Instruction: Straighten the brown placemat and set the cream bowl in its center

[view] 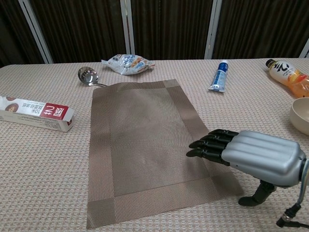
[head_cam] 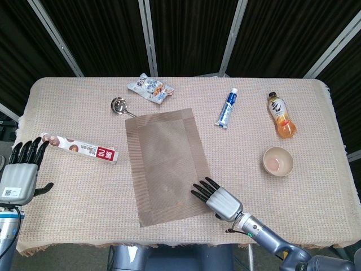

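The brown placemat (head_cam: 167, 164) (view: 152, 145) lies slightly askew in the middle of the table, its long side running away from me. My right hand (head_cam: 217, 199) (view: 251, 155) rests flat on the mat's near right corner, fingers stretched out and apart, holding nothing. The cream bowl (head_cam: 277, 161) (view: 301, 115) sits on the cloth to the right, well apart from mat and hand. My left hand (head_cam: 21, 174) stays at the table's left edge, fingers spread, empty; the chest view does not show it.
A red-and-white box (head_cam: 79, 148) (view: 35, 113) lies left of the mat. A metal ladle (head_cam: 119, 106) (view: 88, 76) and a snack bag (head_cam: 150, 88) (view: 127, 63) sit behind it. A blue tube (head_cam: 227, 108) (view: 219, 76) and an orange drink bottle (head_cam: 281, 115) (view: 287, 74) lie at the back right.
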Motion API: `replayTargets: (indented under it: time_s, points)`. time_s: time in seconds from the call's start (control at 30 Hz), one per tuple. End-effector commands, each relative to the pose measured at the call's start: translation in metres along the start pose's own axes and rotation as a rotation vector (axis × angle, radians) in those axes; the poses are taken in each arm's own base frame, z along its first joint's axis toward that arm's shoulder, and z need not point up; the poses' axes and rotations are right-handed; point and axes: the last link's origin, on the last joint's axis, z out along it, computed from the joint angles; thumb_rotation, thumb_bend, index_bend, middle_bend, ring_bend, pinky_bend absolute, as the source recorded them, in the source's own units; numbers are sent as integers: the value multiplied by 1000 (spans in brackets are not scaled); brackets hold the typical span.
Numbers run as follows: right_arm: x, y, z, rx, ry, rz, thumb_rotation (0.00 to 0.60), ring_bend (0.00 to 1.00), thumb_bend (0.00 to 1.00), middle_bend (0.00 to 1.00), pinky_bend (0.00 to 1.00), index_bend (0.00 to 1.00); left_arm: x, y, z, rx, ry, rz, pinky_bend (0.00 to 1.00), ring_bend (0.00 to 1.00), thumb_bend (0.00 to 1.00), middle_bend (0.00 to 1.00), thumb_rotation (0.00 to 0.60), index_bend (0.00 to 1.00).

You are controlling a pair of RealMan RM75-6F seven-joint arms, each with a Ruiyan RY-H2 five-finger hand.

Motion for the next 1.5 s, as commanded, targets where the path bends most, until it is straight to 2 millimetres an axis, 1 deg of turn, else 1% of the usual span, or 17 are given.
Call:
replayTargets:
  time_s: [0.03,0.17,0.37,0.57,1.03,1.4,1.5]
  points:
    - [0,-1,3,-2,8,4,600,0,58,0,0,15,0,0,0,0,-1,0,0,0,0,0,600,0]
    - [2,-3,11,-3,23,8,600,0,59,0,0,15,-1,0,0,-3,-7,-1,0,0,0,0,600,0]
    - [7,-3,19,-10,35,8,600,0,59,0,0,17,-2,-1,0,-1,-10,-2,0,0,0,0,600,0]
    - [9,-3,20,-15,30,2,600,0,59,0,0,17,-3,-1,1,-1,-17,-5,0,0,0,0,600,0]
    - [-4,2,21,-35,1,-25,600,0,68,0,0,26,-2,-1,0,-7,-18,-10,0,0,0,0,600,0]
    - [3,10,28,-76,55,19,600,0,73,0,0,36,-2,-1,1,-8,-18,-12,0,0,0,0,600,0]
    - [3,13,30,-85,60,20,600,0,89,0,0,37,-2,-1,0,-9,-19,-12,0,0,0,0,600,0]
